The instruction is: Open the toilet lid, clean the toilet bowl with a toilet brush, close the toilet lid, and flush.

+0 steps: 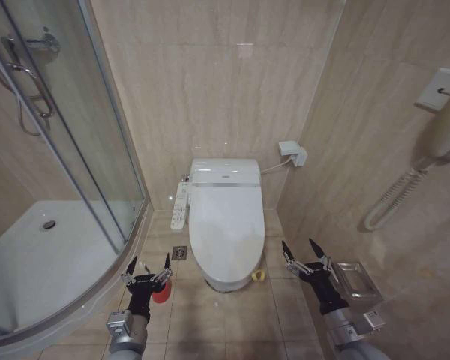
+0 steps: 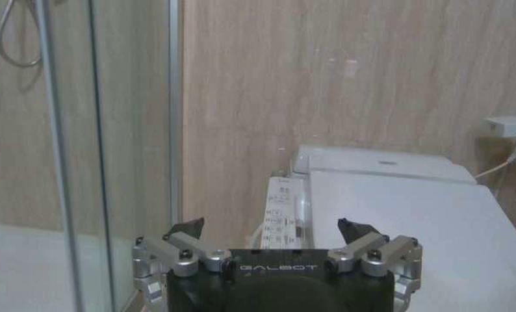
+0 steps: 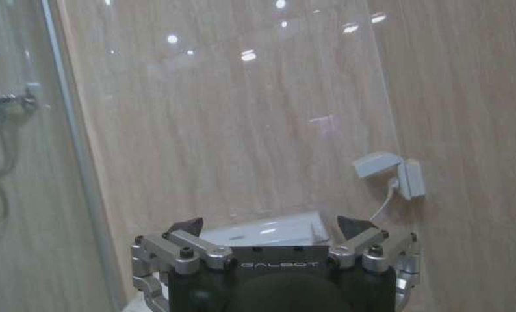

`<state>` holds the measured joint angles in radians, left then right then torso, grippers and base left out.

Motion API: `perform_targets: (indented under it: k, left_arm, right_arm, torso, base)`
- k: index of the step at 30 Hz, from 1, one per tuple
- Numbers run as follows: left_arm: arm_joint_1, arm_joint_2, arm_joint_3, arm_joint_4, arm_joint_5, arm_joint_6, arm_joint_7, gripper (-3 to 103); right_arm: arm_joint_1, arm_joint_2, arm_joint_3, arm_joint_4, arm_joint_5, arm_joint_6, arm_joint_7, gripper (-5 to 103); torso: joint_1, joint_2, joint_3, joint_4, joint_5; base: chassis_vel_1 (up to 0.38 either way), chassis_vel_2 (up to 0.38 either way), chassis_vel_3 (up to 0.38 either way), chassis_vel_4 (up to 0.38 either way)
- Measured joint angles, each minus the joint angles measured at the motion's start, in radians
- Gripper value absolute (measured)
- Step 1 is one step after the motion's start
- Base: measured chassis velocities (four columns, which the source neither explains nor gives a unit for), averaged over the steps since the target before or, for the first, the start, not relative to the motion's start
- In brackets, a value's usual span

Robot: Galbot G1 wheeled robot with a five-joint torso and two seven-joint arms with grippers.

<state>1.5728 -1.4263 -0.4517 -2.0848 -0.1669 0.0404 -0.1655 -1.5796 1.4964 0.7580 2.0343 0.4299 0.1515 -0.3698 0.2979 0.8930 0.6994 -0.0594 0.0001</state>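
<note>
Beige tiled bathroom, nothing of the task is begun yet.
The toilet lid (image 1: 226, 219) is seen closed over the bowl; left gripper (image 1: 147, 270) and right gripper (image 1: 303, 252) are held spread and empty (a red holder (image 1: 161, 292) is noticed below the left one).

Glossy smooth white plastic toilet lid (image 1: 226, 217), polished beige stone-look wall tiles (image 1: 210, 75), clear glass shower door (image 1: 82, 127).

1. Small bathroom — a toilet (image 1: 226, 217) with its lid down sits against beige tiled walls (image 1: 210, 75).
2. Curved glass shower stall (image 1: 60, 187) beside it — hose and fittings inside.
</note>
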Motion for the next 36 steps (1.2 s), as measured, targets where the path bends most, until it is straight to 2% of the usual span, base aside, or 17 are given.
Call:
perform_targets:
  k: [6, 16, 24, 36]
  left_arm:
    - [0.000, 0.000, 0.000, 0.000, 0.000, 0.000, 0.000, 100]
    - [0.001, 0.000, 0.000, 0.000, 0.000, 0.000, 0.000, 100]
    - [0.001, 0.000, 0.000, 0.000, 0.000, 0.000, 0.000, 100]
    - [0.001, 0.000, 0.000, 0.000, 0.000, 0.000, 0.000, 100]
  right_arm:
    - [0.004, -0.008, 0.005, -0.014, -0.012, 0.027, 0.012, 100]
    - [-0.016, -0.015, -0.013, -0.045, -0.075, 0.039, -0.017, 100]
    - [-0.010, -0.013, -0.037, -0.129, -0.110, 0.068, -0.024, 100]
    - [0.075, -0.040, -0.043, -0.354, -0.142, 0.097, -0.011, 100]
  torso:
    - [0.000, 0.000, 0.000, 0.0000, -0.0001]
    - [-0.001, 0.000, 0.000, -0.0001, -0.0001]
    - [-0.001, 0.000, 0.000, 0.0000, 0.0000]
    - [-0.001, 0.000, 0.000, -0.0001, 0.0000]
  base:
    - [-0.046, 0.029, 0.043, -0.036]
    - [0.000, 0.000, 0.000, 0.000]
    - [0.000, 0.000, 0.000, 0.000]
    - [0.000, 0.000, 0.000, 0.000]
